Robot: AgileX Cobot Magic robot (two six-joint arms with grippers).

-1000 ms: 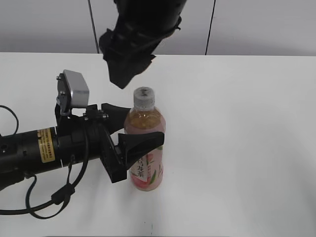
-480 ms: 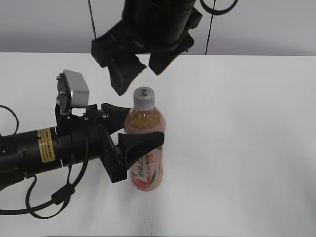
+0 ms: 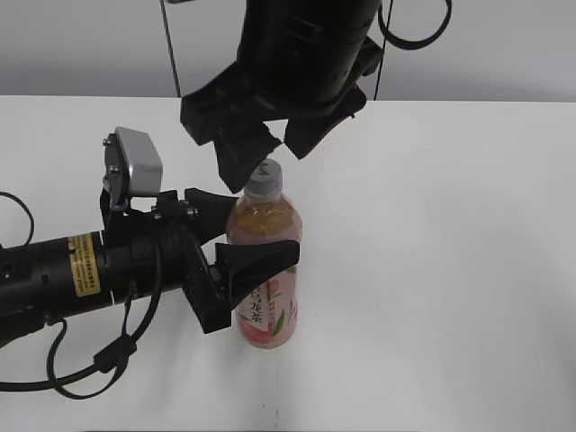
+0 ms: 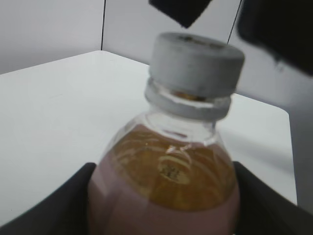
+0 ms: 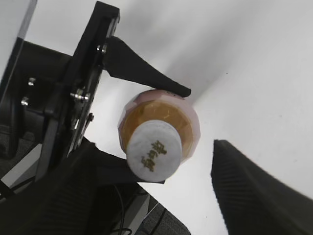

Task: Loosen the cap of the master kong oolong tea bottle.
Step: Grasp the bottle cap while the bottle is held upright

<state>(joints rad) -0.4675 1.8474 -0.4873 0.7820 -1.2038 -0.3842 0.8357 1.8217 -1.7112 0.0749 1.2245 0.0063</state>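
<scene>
The master kong oolong tea bottle (image 3: 267,286) stands upright on the white table, pink label facing front. Its white cap (image 3: 265,179) is on. My left gripper (image 3: 248,236) is shut on the bottle's body from the left, one finger behind it and one in front. The left wrist view shows the amber shoulder (image 4: 166,181) and the cap (image 4: 195,61) close up. My right gripper (image 3: 275,148) hangs open right above the cap, fingers apart on either side. In the right wrist view the cap (image 5: 154,151) with its dark logo lies between the open fingers (image 5: 159,193), untouched.
The white table (image 3: 450,270) runs to a grey wall at the back. The left arm's black body and cable (image 3: 81,270) lie across the table's left side. The right arm (image 3: 306,45) fills the space above the bottle.
The right gripper has moved right and down over the cap, and its two open fingers have come into view. The left gripper and the bottle have not moved.
</scene>
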